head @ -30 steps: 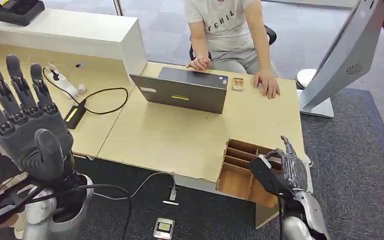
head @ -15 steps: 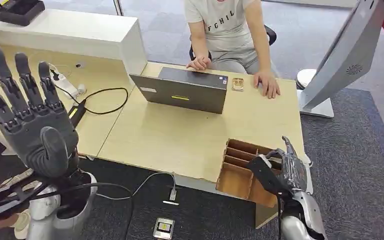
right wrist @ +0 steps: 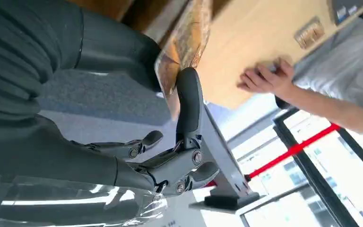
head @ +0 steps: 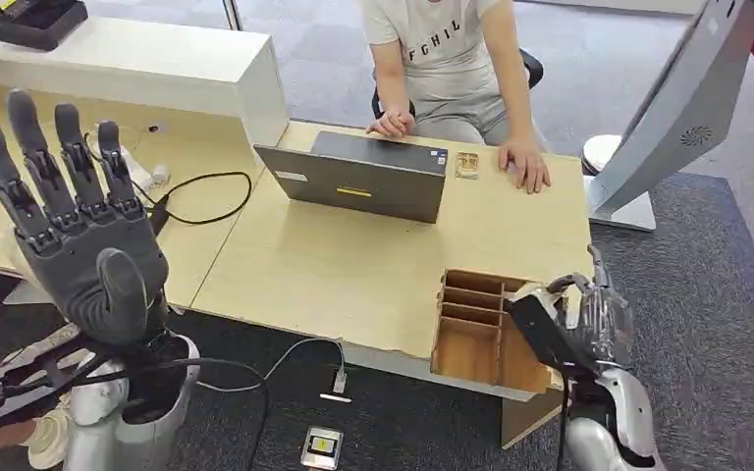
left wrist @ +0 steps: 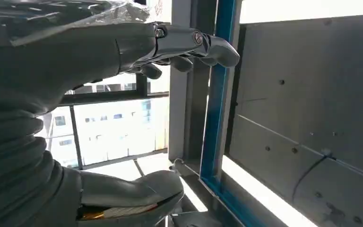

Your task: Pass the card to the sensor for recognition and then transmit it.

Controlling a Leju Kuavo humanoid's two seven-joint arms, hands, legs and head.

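Head view: right hand [head: 589, 319] has lifted off the wooden divider box [head: 476, 329] at the desk's [head: 353, 265] near right corner. It sat lower against the box's right end a second ago; now it stands higher and a bit further right, above the corner. A thin pale edge shows at its fingertips, probably the card, though this view does not show it clearly. Left hand [head: 74, 231] is raised, palm toward the camera, fingers straight and spread, holding nothing; it has drifted up and toward the desk since the earlier frames. The person [head: 452, 69] sits at the far edge, hands beside the laptop [head: 363, 177] and unmoved. A small device with a screen [head: 322, 446] lies on the floor [head: 707, 324] below the near edge, cable attached; it is possibly the sensor, not certain.

Left wrist view: left hand [left wrist: 94, 118] has its fingers extended and its thumb apart, nothing between them. Window frames and a grey panel lie beyond.

Right wrist view: right hand [right wrist: 137, 137] pinches the card [right wrist: 182, 47], a thin glossy rectangle seen edge-on, between thumb and a finger; the other fingers are loosely curled. The desk and the person's hand [right wrist: 264, 78] lie beyond.

Meaning: the card looks to be out of the box and in hand, so pickup is judged done. Presenting it to the sensor and handing it on are not yet done.
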